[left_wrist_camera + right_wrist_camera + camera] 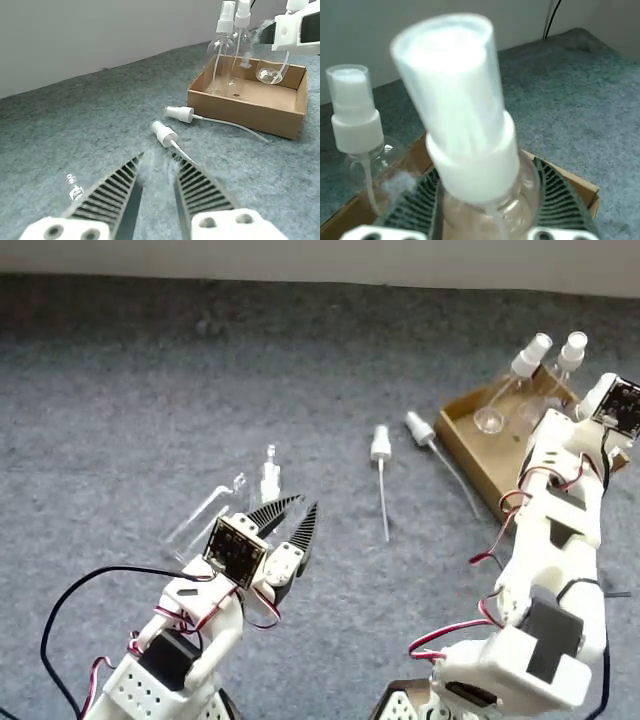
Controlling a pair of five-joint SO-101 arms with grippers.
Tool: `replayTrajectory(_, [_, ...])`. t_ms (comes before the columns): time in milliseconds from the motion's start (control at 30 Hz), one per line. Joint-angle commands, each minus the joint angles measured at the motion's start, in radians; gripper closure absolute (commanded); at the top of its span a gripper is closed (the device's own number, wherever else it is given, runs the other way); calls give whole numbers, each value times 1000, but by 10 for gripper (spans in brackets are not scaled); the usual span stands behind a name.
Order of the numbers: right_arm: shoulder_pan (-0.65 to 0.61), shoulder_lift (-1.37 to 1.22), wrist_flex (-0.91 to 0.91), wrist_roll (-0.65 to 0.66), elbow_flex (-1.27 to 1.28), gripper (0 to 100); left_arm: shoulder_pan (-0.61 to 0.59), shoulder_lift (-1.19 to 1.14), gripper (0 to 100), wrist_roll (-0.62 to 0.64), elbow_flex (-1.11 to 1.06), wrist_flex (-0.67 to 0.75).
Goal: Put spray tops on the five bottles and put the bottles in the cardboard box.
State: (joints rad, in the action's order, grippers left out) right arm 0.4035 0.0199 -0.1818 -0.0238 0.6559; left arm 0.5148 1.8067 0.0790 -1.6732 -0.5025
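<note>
Right pincer (482, 200) is shut tight on a clear bottle (520, 177) that has a spray top (455, 90) on it. It holds this held bottle just over the cardboard box (240, 107). Left pincer (157, 160) is about half open, holds nothing, and sits well away from the box.

What could go wrong? I think the held bottle could bump the ones next to it when it goes down. They are tall and light, so one knock could tip them over. If the pincer lets go too high, the bottle may land crooked and fall. The box walls are low and would not catch it. The loose tops have long thin tubes, and a clumsy grab could bend one or miss the neck of a bottle. The bare bottles are round and may roll away when poked.

Inside the box stand two capped bottles (220, 50) (239, 55), side by side and upright. Just outside the box, one loose top (181, 113) lies on the grey carpet (150, 390). A second top (164, 134) lies a bit farther out. Two bare bottles (205, 518) (270, 475) lie far from the box, near the left pincer.
</note>
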Motion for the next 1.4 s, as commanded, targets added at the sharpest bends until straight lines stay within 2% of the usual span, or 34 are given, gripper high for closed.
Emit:
replayTrajectory(0, [15,-47,-30,5,-131,858,-12,10,962,-8,-21,-2])
replayTrajectory(167, [16,-154,-25,5,-228,858,-12,5,962,-6,-21,-2])
replayTrajectory(367, [38,-254,142,2,-404,858,-12,5,962,-6,-21,-3])
replayTrajectory(633, [50,-383,259,2,-573,858,-12,5,962,-6,-21,-3])
replayTrajectory(1167, [48,-440,259,3,-587,851,-12,5,962,-6,-21,-3])
replayTrajectory(1367, [51,-438,259,3,-585,777,-12,5,962,-6,-21,-3])
